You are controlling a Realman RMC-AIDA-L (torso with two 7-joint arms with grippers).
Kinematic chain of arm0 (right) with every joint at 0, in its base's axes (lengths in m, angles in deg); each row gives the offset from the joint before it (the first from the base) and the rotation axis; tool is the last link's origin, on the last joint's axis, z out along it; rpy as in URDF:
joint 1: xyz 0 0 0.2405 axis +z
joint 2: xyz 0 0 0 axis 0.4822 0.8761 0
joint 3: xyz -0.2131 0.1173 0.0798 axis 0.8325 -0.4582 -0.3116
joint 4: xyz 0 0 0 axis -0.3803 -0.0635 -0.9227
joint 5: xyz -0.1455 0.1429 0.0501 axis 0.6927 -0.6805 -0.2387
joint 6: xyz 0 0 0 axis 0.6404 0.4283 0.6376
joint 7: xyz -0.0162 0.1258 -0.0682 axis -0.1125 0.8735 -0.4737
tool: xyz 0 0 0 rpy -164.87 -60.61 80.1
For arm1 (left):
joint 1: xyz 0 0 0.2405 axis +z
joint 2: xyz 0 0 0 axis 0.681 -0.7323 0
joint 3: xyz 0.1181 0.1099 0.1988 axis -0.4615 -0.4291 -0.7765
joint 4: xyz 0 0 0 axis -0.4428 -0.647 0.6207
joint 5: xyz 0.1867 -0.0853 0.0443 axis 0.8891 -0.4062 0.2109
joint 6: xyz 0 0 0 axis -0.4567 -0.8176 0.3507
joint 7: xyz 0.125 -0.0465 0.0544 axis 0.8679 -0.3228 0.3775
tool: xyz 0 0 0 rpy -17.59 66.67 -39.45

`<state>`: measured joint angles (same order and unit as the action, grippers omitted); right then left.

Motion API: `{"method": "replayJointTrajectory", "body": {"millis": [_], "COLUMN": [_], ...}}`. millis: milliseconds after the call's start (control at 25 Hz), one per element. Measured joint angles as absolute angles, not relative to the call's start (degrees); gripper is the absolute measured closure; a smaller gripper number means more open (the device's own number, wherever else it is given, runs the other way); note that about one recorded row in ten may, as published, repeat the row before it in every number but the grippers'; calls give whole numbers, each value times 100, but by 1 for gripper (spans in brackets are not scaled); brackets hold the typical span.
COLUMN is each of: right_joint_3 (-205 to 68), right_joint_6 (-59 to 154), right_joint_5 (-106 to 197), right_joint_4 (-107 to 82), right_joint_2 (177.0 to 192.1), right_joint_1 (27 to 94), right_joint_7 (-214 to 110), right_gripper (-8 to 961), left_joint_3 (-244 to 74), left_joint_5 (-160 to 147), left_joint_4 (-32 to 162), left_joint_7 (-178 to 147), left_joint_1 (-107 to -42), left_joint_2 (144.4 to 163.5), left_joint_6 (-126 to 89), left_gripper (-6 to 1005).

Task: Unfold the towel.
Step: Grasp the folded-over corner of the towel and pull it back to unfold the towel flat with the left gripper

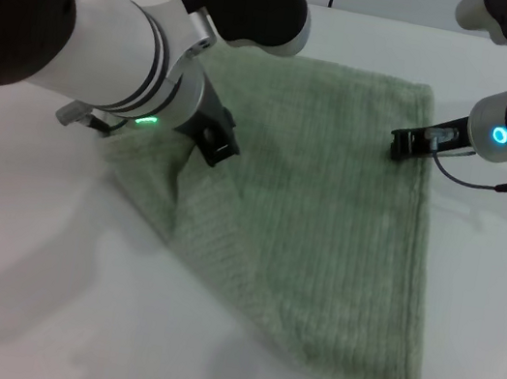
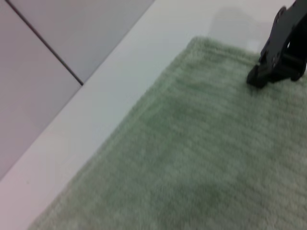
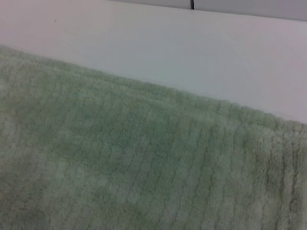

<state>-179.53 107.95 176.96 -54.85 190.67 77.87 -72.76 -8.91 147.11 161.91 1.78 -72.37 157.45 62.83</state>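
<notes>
— On the white tabletop [image 1: 17,246], what is seen of the towel [image 1: 325,232]?

— A pale green ribbed towel is seen spread over the middle of the tabletop, mostly flat. Its far edge lies toward the back, and one corner reaches toward the near right. A raised crease is seen at its left side, where the cloth is bunched.

— Where is the left hand [image 1: 214,143] placed against it?

— It is raised above the tabletop at that bunched left part, right at the crease, with its dark tip touching the cloth. Cloth is pinched in it.

— And the right hand [image 1: 401,144]?

— It is held at the far right corner of the towel, its dark tip at or just above the cloth near the hem. In the left wrist view the same hand [image 2: 261,76] is seen as a dark piece with its tip low on the towel near that corner. It is closed, but whether anything is gripped cannot be told.

— What is given by the right wrist view?

— Only the ribbed surface and a hemmed edge of the towel [image 3: 144,167] are shown, with bare tabletop [image 3: 168,52] beyond; no fingers are seen.

— And beyond the towel in the left wrist view?

— The towel's hemmed edge [image 2: 144,115] is seen running along bare tabletop.
</notes>
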Motion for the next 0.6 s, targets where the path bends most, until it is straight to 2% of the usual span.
{"method": "replayJointTrajectory", "body": {"millis": [600], "right_joint_3": [-17953], "right_joint_6": [10803], "right_joint_5": [17695], "right_joint_4": [-5493], "right_joint_2": [19067], "right_joint_1": [7787], "right_joint_7": [-7276], "right_gripper": [953], "left_joint_3": [-865], "left_joint_5": [14716], "left_joint_4": [16283], "left_joint_7": [26], "left_joint_1": [-7229], "left_joint_2": [15737], "left_joint_6": [6882], "left_gripper": [976]}}
